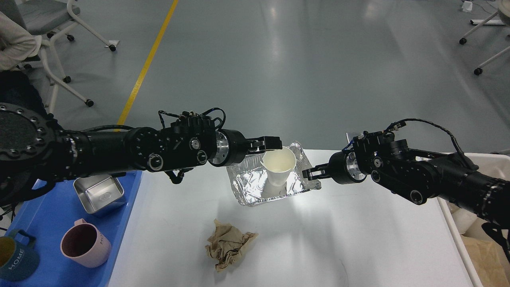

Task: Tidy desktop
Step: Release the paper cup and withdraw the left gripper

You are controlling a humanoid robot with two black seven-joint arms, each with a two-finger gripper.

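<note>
A foil tray [255, 187] holds a white paper cup [279, 165]. Nearer than the tray lies crumpled brown paper [229, 245]. Left of it, a blue tray [48, 223] carries a steel container [99, 194], pink mug [85, 245] and teal mug [16, 257].

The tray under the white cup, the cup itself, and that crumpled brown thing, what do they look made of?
The tray looks like thin aluminium foil: shiny, creased, mirror-like walls. The cup seems paper, matte off-white with a thin rim; the left claw holds that rim. The crumpled wad looks like brown paper, dull and sharply creased, possibly a napkin.
</note>
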